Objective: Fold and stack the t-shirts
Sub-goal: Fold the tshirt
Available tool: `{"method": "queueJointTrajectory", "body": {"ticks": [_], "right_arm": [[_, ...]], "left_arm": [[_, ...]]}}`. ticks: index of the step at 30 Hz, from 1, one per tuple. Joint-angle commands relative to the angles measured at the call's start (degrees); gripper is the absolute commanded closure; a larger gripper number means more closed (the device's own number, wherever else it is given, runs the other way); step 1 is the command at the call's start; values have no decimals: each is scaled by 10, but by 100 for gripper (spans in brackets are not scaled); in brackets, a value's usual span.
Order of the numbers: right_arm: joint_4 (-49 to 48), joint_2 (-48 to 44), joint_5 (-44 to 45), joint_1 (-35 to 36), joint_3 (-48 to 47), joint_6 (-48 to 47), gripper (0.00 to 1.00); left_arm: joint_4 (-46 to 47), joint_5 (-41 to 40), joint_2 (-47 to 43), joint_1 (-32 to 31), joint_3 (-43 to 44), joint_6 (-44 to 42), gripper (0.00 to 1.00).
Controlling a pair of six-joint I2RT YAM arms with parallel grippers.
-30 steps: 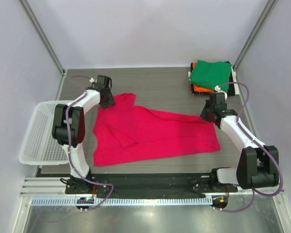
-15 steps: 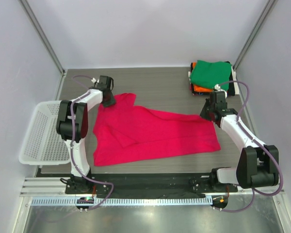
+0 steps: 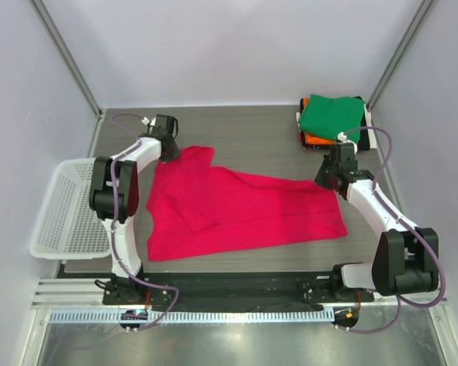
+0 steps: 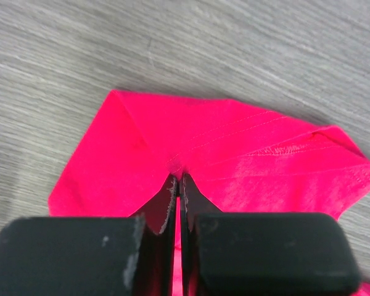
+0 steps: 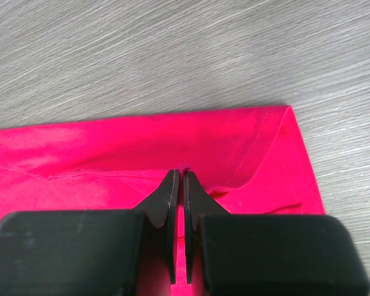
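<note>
1. Top view: the pink-red t-shirt [image 3: 237, 210] lies spread and rumpled mid-frame on the table [image 3: 252, 130]. The left gripper [image 3: 168, 152] sits at its upper-left corner and the right gripper [image 3: 326, 181] at its upper-right corner. A folded green t-shirt [image 3: 332, 114] tops a pile at upper right. A basket [image 3: 57, 221] is at the left edge.
2. Left wrist: the fingertips [image 4: 169, 191] are clenched on a raised pinch of red cloth at frame centre.
3. Right wrist: the fingertips [image 5: 170, 185] are pinched together on the shirt near its hemmed corner.

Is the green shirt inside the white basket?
No, the green shirt lies on the orange shirt at the far right; the basket stands at the left.
</note>
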State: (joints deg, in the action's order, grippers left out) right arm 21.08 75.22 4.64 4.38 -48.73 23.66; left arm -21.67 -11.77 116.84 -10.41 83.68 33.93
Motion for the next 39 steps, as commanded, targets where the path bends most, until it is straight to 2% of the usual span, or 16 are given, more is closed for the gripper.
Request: {"method": "queueJointTrajectory", "body": {"ticks": [1, 6, 11, 17, 25, 31, 39], "right_arm": [[-5, -1, -6, 2, -36, -7, 99], [5, 3, 2, 3, -45, -1, 99], [8, 6, 37, -4, -44, 3, 99], [6, 38, 52, -12, -67, -2, 99], [1, 52, 55, -32, -82, -1, 99], [-3, 44, 45, -36, -75, -3, 99], [-4, 27, 33, -37, -70, -1, 99]], "left_arm": [[1, -18, -42, 3, 28, -11, 100], [-38, -20, -102, 3, 20, -8, 100], [-64, -24, -195, 3, -67, 10, 100], [-97, -20, -350, 3, -195, 40, 100], [-183, -24, -556, 4, -291, 87, 100], [-270, -25, -670, 3, -328, 125, 100], [-370, -11, -725, 3, -298, 170, 100]]}}
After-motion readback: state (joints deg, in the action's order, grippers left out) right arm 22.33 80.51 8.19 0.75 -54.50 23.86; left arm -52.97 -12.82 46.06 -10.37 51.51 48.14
